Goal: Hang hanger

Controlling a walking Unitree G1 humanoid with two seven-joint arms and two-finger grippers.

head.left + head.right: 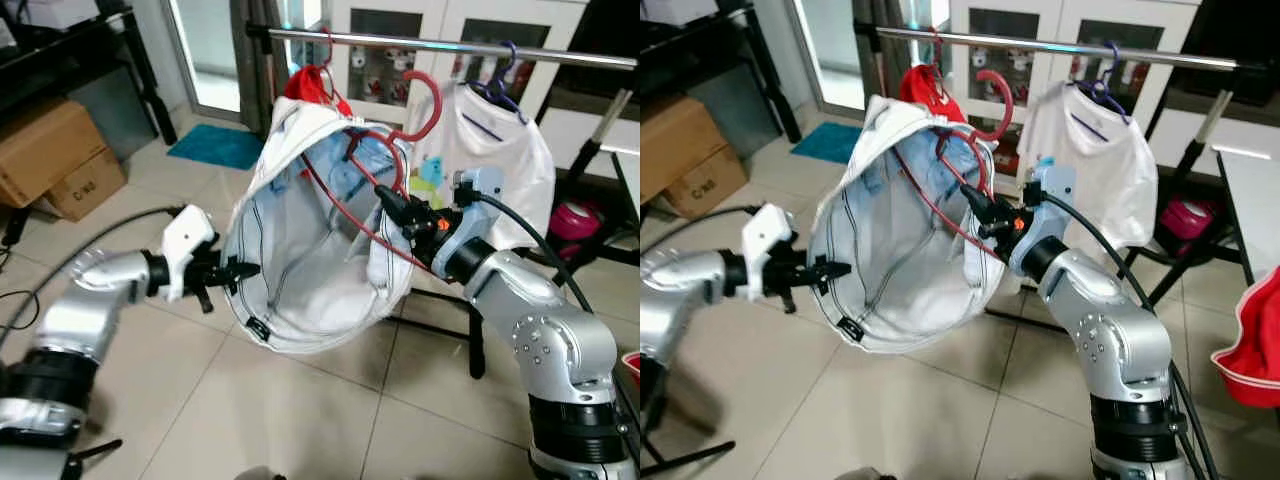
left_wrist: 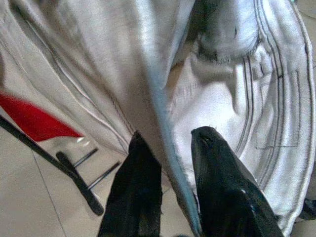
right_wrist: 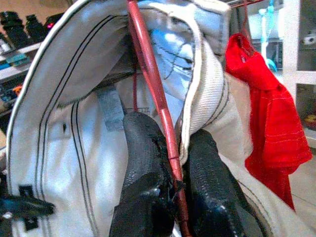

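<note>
A red wire hanger (image 1: pixel 425 100) carries a white garment (image 1: pixel 300 260) with dark stitching, held up below the metal rail (image 1: pixel 450 45). Its hook sits just under the rail, not on it. My right gripper (image 1: pixel 392 205) is shut on the hanger's red wire (image 3: pixel 153 84), with the cloth bunched against the fingers (image 3: pixel 207 173). My left gripper (image 1: pixel 240 270) is open around the left edge of the garment's opening, not gripping it. On the rail hang a red cloth (image 1: pixel 308 82) and a white t-shirt (image 1: pixel 500 160) on a purple hanger.
The rack's black legs (image 1: pixel 475 340) stand on the tiled floor behind my right arm. Cardboard boxes (image 1: pixel 50 160) sit at the left, a teal mat (image 1: pixel 215 145) by the door, a pink object (image 1: pixel 572 220) at the right. A red cloth (image 1: pixel 1255 345) lies at the right edge.
</note>
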